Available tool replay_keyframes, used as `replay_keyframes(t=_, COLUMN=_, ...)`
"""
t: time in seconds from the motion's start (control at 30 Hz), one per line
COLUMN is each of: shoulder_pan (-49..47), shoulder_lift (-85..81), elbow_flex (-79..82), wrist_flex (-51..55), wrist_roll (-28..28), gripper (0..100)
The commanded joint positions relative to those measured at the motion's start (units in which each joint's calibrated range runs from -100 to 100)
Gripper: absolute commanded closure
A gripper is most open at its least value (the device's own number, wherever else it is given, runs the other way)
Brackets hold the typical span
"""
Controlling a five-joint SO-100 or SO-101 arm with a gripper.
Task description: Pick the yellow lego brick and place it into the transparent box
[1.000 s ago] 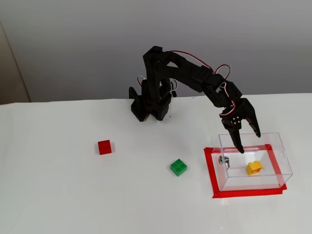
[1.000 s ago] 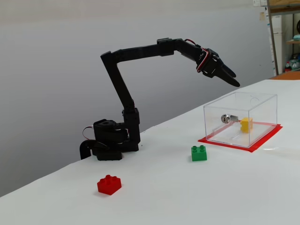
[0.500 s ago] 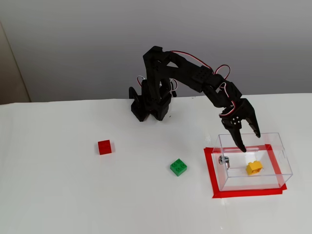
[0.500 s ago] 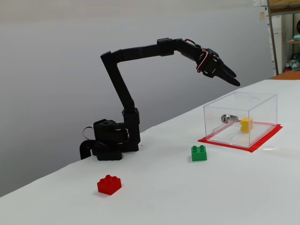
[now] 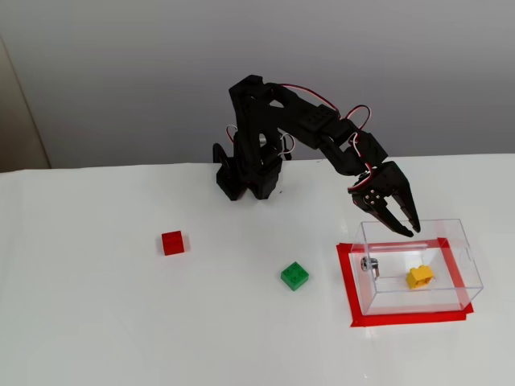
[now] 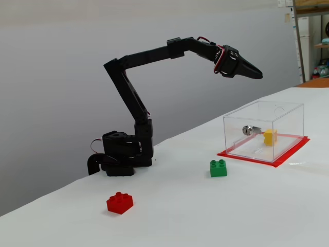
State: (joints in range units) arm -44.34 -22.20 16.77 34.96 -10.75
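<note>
The yellow brick [image 5: 419, 277] lies on the floor of the box [image 5: 455, 241], below and slightly forward of the gripper [image 5: 400, 225], and is not held. In a fixed view from the side, the brick [image 6: 269, 137] sits next to the small metal fitting [image 6: 248, 130] on the box [image 6: 285, 110] wall. The box stands on a red mat [image 5: 347, 281].

The gripper [image 6: 256, 73] hangs above the box, clear of its rim, tips pointing forward and down. Its fingers stand apart and empty in the view from above; the side view shows them overlapped, so the gap cannot be judged there.

Judged from this layout, placement is complete — the step in hand is withdrawal. Recommended procedure:

- Lift first, then swing back toward the base [image 5: 245, 178]. This keeps the fingertips off the thin box walls.
- Leave the fingers apart until they are well clear of the rim.
- Move slowly — a knock on the wall could shift the light box off the mat.

The green brick [image 5: 294, 276] lies beside the mat on the base side of the gripper, and the red brick [image 5: 172, 242] lies well beyond it. Neither obstructs a retreat.
</note>
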Motion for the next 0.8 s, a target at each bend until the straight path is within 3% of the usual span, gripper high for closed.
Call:
replay_keyframes(t=0.0, shoulder_pan=2.9, shoulder_lift=-4.3, elbow_flex=-0.3, wrist_flex=1.5, wrist_roll=0.1, gripper=99)
replay_keyframes(t=0.77, shoulder_pan=34.2, shoulder_lift=-21.3, elbow_flex=-0.3, wrist_flex=25.6, wrist_roll=0.2, gripper=98)
